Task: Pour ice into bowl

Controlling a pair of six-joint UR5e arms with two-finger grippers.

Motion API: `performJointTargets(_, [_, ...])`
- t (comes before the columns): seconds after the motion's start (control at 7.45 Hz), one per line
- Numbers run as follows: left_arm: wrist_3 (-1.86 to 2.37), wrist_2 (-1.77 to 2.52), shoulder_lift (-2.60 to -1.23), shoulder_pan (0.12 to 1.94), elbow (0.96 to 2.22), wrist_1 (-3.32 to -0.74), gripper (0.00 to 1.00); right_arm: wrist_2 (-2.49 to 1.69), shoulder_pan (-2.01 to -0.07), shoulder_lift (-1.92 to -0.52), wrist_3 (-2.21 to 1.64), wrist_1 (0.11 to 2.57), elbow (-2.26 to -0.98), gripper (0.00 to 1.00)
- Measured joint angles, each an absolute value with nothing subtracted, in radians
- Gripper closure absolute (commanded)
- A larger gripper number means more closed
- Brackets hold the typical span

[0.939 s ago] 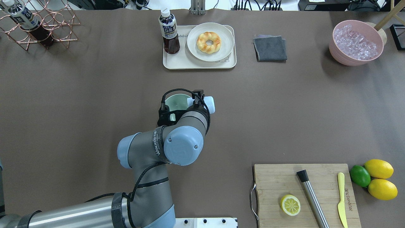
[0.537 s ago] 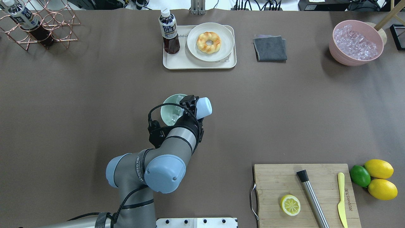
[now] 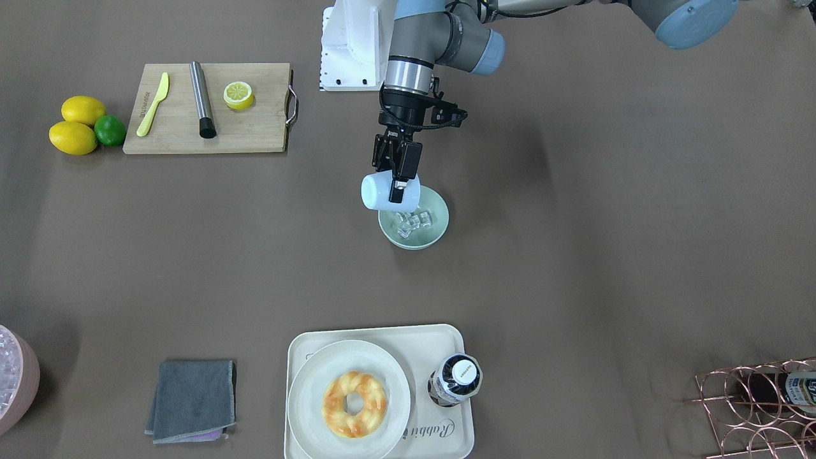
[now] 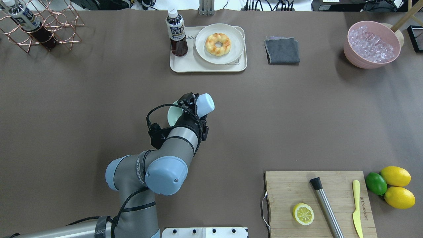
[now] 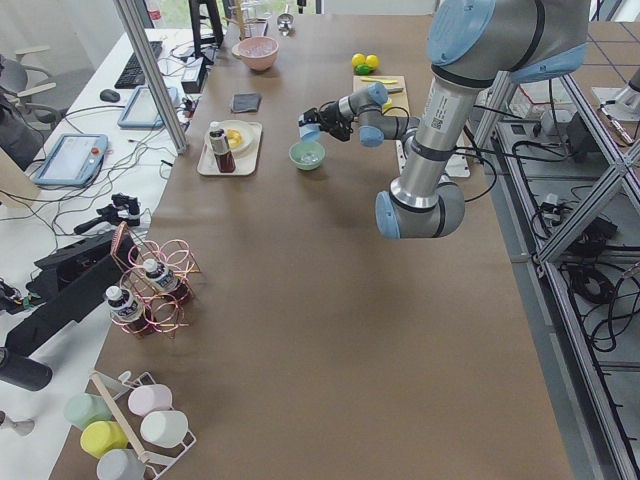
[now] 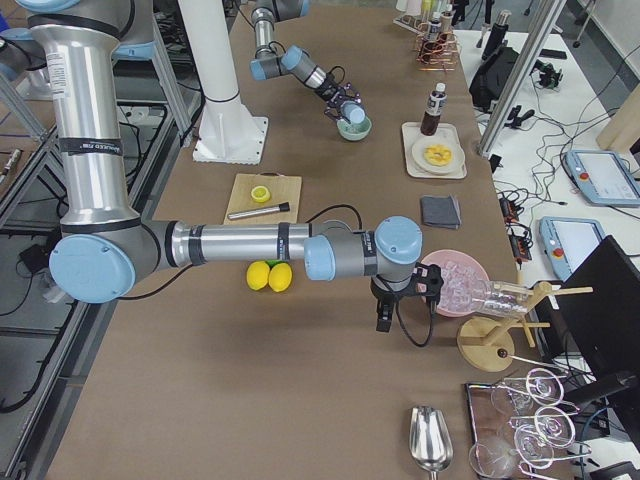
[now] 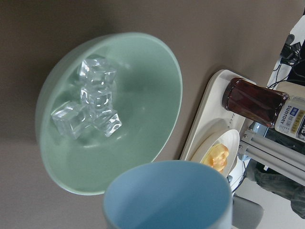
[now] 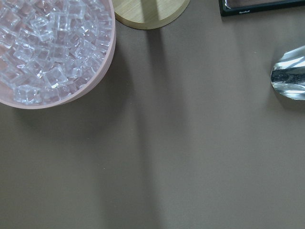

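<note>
Front-facing: the left gripper (image 3: 396, 167), clamped on the blue cup (image 3: 381, 193), holds it sideways over the rim of the bowl (image 3: 414, 243) at 11 o'clock; the ice (image 3: 413, 221) lies in it

Overhead: the cup's axis runs 2 to 8 o'clock, mouth toward the bowl

Left wrist: the cup looks empty; the tray (image 7: 205, 123) sits at 3 o'clock, apart

Right side: the right gripper (image 6: 384, 318) hangs by the pink tub (image 6: 452, 313), far off; whether it is closed I cannot tell

bright even lighting, soft shadows, sharp focus.

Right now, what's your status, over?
Left tool shut on blue cup, tipped over bowl. Ice in bowl, cup looks empty. Right tool: cannot tell. Nothing blocking.
</note>
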State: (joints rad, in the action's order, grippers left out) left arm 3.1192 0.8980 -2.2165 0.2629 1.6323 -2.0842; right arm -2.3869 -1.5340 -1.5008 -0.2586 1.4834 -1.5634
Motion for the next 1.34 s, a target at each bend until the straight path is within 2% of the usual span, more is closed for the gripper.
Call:
performJointTargets(0.4, [3.138,0.891,-2.220,0.298,1.642,-2.077,0.45,-2.388,-1.534,-1.491,-0.261,1.486,-1.570,0.01])
performJointTargets(0.67, [3.015,0.957,-2.219,0.346,1.728,-1.929,0.47,-2.388,-1.534,-1.483,-0.270,1.486,-1.572,0.01])
performJointTargets(0.94, [2.878,1.170,-2.220,0.449,1.852,-1.520,0.50,-2.388,-1.513,-1.470,-0.330,1.485,-1.584,0.01])
performJointTargets(1.34, [2.660,1.263,-2.215,0.566,1.903,-1.006,0.51,-2.367,-1.421,-1.465,-0.505,1.485,-1.663,0.01])
